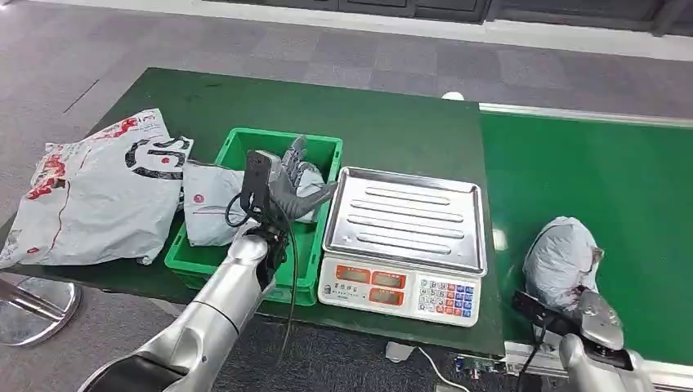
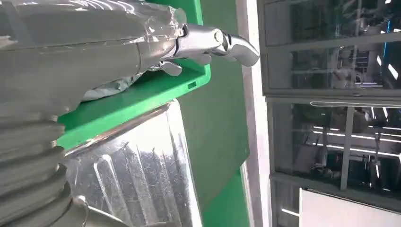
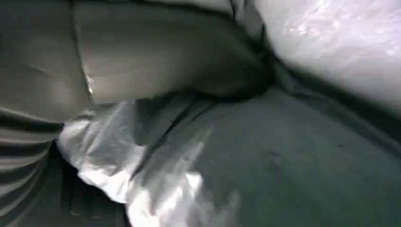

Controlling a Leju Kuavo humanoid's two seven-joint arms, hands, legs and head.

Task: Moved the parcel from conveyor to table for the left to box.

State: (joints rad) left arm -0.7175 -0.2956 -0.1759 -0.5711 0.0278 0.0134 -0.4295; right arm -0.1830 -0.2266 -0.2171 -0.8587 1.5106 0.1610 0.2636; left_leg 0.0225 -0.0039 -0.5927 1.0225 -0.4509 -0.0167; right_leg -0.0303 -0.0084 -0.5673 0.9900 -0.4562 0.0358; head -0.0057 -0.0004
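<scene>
A grey plastic-wrapped parcel (image 1: 560, 257) lies on the green conveyor belt (image 1: 596, 171) at the right. My right hand (image 1: 602, 320) is at its near side. In the right wrist view its thumb (image 3: 165, 61) presses into the parcel's crinkled wrap (image 3: 283, 165), gripping it. My left hand (image 1: 290, 184) hovers over the green box (image 1: 245, 147) on the table, its fingers spread and holding nothing. A small grey parcel (image 1: 310, 175) lies in the box under that hand. In the left wrist view a finger (image 2: 208, 40) stretches past that parcel (image 2: 108, 87) and the box's rim (image 2: 142, 101).
A weighing scale with a steel tray (image 1: 404, 216) and keypad stands between box and conveyor; the left wrist view has the tray (image 2: 132, 175) too. Large white printed mail bags (image 1: 98, 192) lie left of the box, and one bag (image 1: 208, 208) overlaps the box's left edge.
</scene>
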